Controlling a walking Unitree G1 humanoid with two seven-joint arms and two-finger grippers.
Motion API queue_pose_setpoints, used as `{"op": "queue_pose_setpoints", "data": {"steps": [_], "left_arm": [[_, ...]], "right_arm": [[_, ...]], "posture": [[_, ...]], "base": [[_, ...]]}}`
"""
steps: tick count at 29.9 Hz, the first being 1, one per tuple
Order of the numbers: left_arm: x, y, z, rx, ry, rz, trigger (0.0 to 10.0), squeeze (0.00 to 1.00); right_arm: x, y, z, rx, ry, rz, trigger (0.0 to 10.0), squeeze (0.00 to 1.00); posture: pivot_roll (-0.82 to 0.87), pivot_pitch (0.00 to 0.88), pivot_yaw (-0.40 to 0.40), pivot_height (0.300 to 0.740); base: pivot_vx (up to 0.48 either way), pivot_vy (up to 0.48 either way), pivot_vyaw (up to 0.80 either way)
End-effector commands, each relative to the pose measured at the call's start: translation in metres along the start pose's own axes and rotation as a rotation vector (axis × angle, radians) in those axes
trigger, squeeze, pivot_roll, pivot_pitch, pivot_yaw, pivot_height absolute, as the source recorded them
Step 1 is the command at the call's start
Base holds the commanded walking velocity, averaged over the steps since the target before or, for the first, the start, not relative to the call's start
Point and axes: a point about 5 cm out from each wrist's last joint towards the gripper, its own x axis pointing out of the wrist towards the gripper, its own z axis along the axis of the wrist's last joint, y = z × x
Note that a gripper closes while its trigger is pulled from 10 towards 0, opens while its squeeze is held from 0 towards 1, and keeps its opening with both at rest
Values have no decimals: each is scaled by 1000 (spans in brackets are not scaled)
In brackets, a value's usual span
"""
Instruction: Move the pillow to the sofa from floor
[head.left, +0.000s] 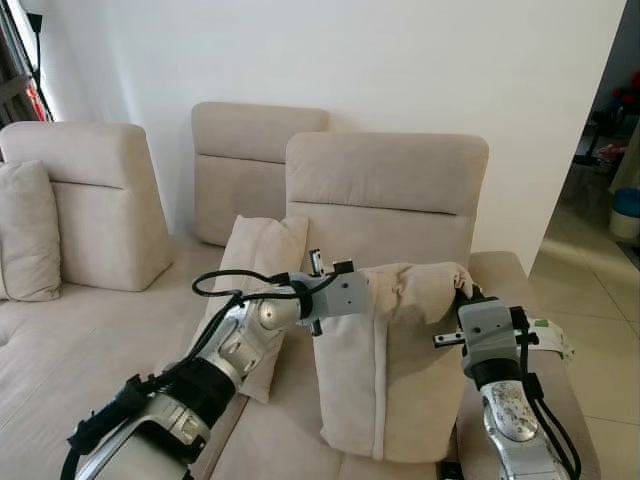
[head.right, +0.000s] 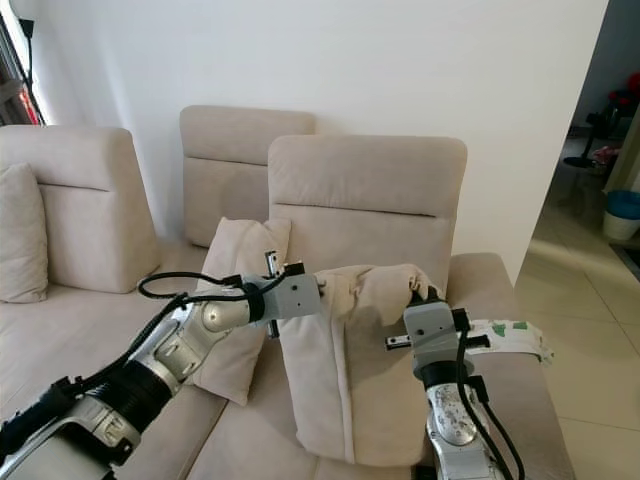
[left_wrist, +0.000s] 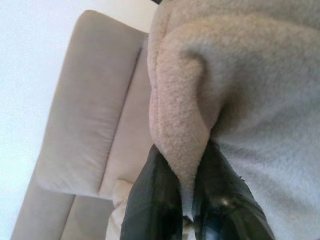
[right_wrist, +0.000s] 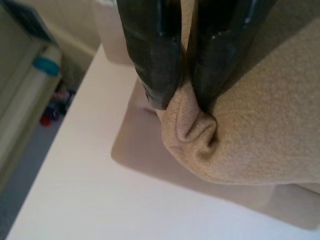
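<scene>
Both pincers are gripping the pillow (head.left: 385, 360) by its top corners: the left pincer (left_wrist: 187, 200) is pinching a fold of fabric, the right pincer (right_wrist: 185, 85) a bunched corner. Held so, the pillow is hanging upright over the sofa (head.left: 90, 340) seat, before a backrest (head.left: 385, 185), probably so it lands standing.

The pillow (head.left: 385, 360) is beige, soft-textured, and hangs upright with a vertical seam down its face. Its top edge is bunched, one upper corner pinched in the left gripper (left_wrist: 186, 192) and the other in the right gripper (right_wrist: 182, 97). Its lower edge appears to reach the cream sofa (head.left: 90, 340) seat, below both grippers.
</scene>
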Motion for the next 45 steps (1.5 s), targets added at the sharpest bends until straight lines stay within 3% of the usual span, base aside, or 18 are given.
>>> {"op": "queue_pose_setpoints", "data": {"steps": [1,6,24,25,26,27,28,29,30,31,39,43,44,45], "left_arm": [[3,4,16,53,-71,16,10000,0],[5,-6,16,61,-78,-28,10000,0],[9,-5,26,67,-128,-22,10000,0],[9,-5,26,61,-133,-26,10000,157],[9,-5,26,61,-133,-26,10000,157],[8,-5,26,62,-135,-25,10000,345],[8,-5,25,66,-134,-23,10000,271],[8,-5,25,66,-134,-23,10000,271],[9,-5,25,71,-133,-21,10000,86],[9,-5,25,77,-132,-15,10000,0],[9,10,35,47,-188,90,10000,0],[9,10,36,41,-196,84,10000,0],[9,6,36,34,-205,62,10000,988],[9,6,36,34,-205,62,10000,988]], "right_arm": [[2,6,-1,18,17,17,10000,0],[-3,12,-12,33,92,31,10000,0],[-3,11,-20,26,155,19,10000,0],[-3,11,-21,25,159,18,10000,0],[-3,11,-21,25,159,18,10000,0],[-3,11,-21,23,163,17,10000,0],[-3,12,-22,20,170,17,10000,0],[-3,12,-22,20,170,17,10000,0],[-3,12,-23,15,177,16,10000,0],[-3,11,-25,6,191,11,10000,0],[1,-5,-32,-46,239,-68,10000,0],[2,-6,-31,-45,238,-68,10000,0],[3,-6,-30,-43,235,-64,10000,0],[3,-6,-30,-43,235,-64,10000,0]], "posture": [[-147,0,69,740],[-150,0,74,740],[-150,0,80,740],[-150,0,80,740],[-150,0,80,740],[-149,0,81,740],[-150,0,82,740],[-150,0,82,740],[-150,0,82,740],[-150,0,82,740],[-151,0,79,740],[-151,0,79,740],[-151,0,79,740],[-151,0,79,740]], "base": [[0,0,0],[0,0,0],[0,0,0],[0,0,0],[0,0,0],[0,0,0],[0,0,0],[0,0,0],[0,0,0],[0,0,0],[0,0,0],[0,0,0],[0,0,0],[0,0,0]]}}
